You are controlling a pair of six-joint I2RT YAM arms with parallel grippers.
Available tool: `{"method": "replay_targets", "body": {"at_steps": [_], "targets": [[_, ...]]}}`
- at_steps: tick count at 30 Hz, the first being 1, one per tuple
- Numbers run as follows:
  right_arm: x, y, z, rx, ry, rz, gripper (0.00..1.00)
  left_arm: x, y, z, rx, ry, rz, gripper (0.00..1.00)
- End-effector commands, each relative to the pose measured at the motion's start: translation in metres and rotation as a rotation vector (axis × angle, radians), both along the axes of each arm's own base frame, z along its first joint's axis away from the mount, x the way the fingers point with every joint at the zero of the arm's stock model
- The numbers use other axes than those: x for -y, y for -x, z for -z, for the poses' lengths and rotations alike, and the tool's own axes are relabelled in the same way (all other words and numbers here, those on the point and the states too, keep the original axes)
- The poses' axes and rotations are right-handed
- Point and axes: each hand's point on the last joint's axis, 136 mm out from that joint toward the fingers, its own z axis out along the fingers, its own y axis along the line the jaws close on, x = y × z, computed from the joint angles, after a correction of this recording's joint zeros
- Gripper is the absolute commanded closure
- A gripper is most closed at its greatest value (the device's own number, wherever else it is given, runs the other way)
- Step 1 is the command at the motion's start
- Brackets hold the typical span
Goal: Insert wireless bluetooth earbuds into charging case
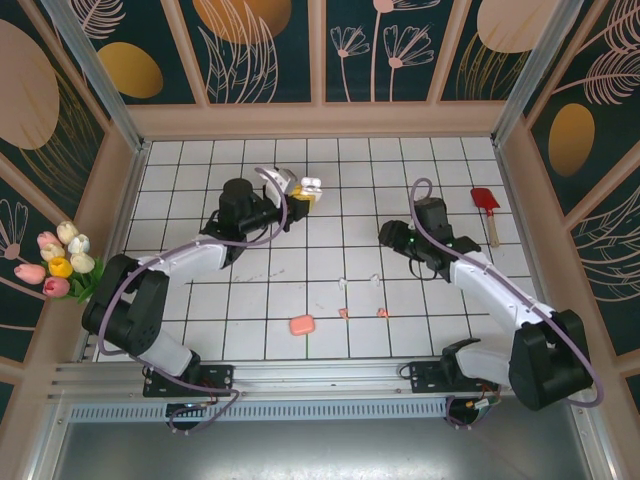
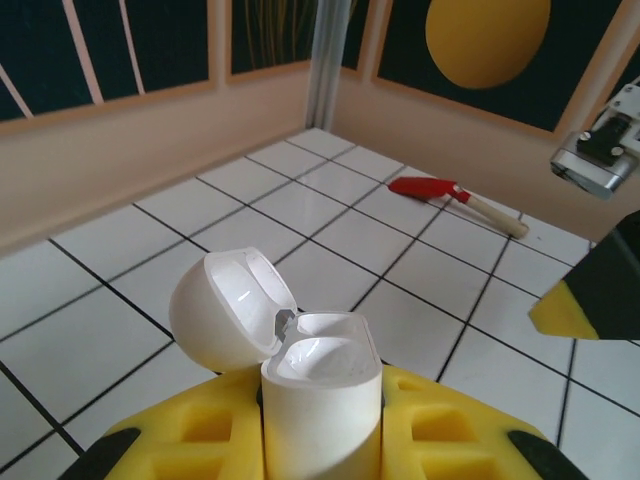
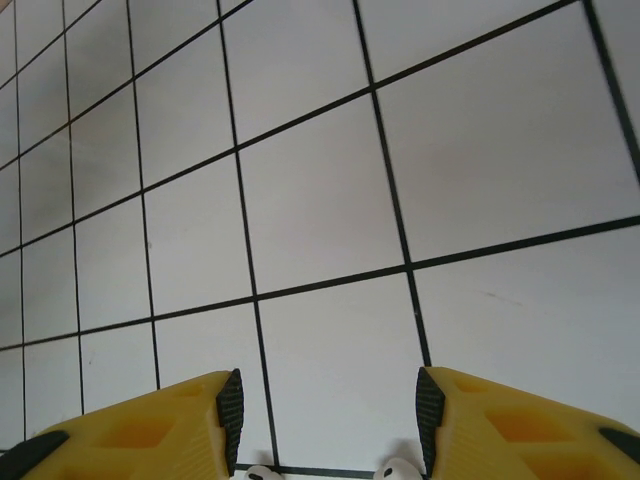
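While the left gripper [image 2: 320, 440] is closed, its yellow fingers [image 2: 200, 440] clamp the lower body of the white charging case [image 2: 322, 400], one on each side. The case stands upright between them. Its lid [image 2: 225, 310] is hinged back to the left in the left wrist view, and the open top faces up. In the top view, this gripper holds the case over the far-centre tiles of the worktop [image 1: 250, 300].

The right gripper [image 3: 330, 410] has its fingers apart and grips nothing. Two white earbuds [image 3: 395, 470] lie on the worktop at the bottom edge of the right wrist view, in the gap between the fingers. The right-hand one lies close to the inner face of a finger; contact cannot be told.

In the top view, the white earbuds lie near mid-worktop, well apart from the held case. Two salmon-pink earbuds [image 1: 343, 313] lie just nearer the arm bases. A pink case [image 1: 302, 325] lies on the worktop just left of them. A red spatula [image 1: 487, 205] lies at the far right.
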Motion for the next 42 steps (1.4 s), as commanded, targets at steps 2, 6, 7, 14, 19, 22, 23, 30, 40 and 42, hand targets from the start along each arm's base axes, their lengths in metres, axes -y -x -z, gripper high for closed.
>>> {"method": "replay_targets", "body": {"at_steps": [2,6,7,14,19,22,23,30,40,42], "targets": [[0.013,0.003,0.000,-0.008,0.006,0.106,0.49,-0.011,-0.004,-0.049,0.253,0.097,-0.110,1.00],[0.011,0.003,0.003,-0.031,0.031,0.109,0.49,-0.027,0.008,-0.064,0.399,0.187,-0.181,1.00],[0.010,0.003,0.004,-0.037,0.037,0.102,0.49,-0.031,0.010,-0.066,0.426,0.208,-0.198,1.00],[-0.021,0.004,-0.002,-0.036,0.016,-0.007,0.49,-0.040,0.014,-0.080,0.533,0.296,-0.248,1.00],[-0.039,0.006,0.004,-0.074,0.053,-0.027,0.49,-0.046,0.019,-0.074,0.567,0.344,-0.272,1.00],[-0.050,0.008,0.010,-0.095,0.071,-0.021,0.49,-0.045,0.024,-0.071,0.584,0.336,-0.266,1.00],[-0.054,0.008,0.013,-0.105,0.073,-0.019,0.49,-0.045,0.025,-0.069,0.589,0.330,-0.269,1.00],[-0.087,0.020,0.043,-0.189,0.167,-0.051,0.49,-0.057,0.025,-0.065,0.618,0.304,-0.339,1.00],[-0.105,0.054,0.081,-0.307,0.319,-0.049,0.50,-0.058,0.022,-0.052,0.623,0.272,-0.355,1.00],[-0.108,0.060,0.082,-0.318,0.300,-0.033,0.49,-0.057,0.024,-0.051,0.624,0.270,-0.345,1.00]]}}
